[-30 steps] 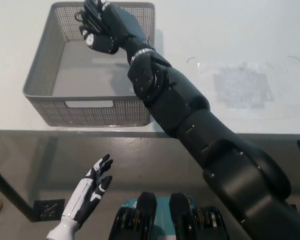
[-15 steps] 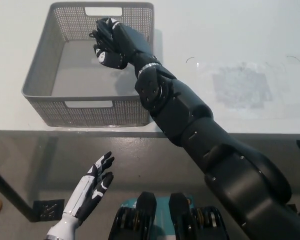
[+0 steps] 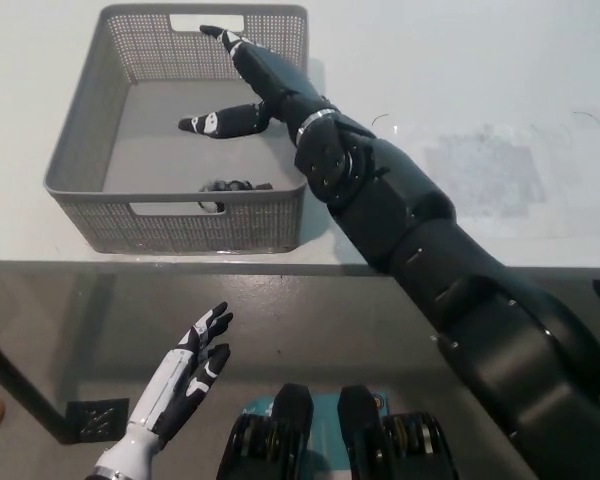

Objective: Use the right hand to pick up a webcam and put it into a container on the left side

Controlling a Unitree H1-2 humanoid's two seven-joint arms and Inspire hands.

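Webcam (image 3: 235, 187) lies on the floor of the grey basket (image 3: 80, 140), close to its near wall, and I can make out only a dark shape there. My right hand (image 3: 242, 92) is over the basket with fingers spread, holding nothing, clear of the webcam. The basket sits on the white desk (image 3: 460, 60) toward its left. My left hand (image 3: 188, 372) rests low, below the desk edge, fingers apart and empty.
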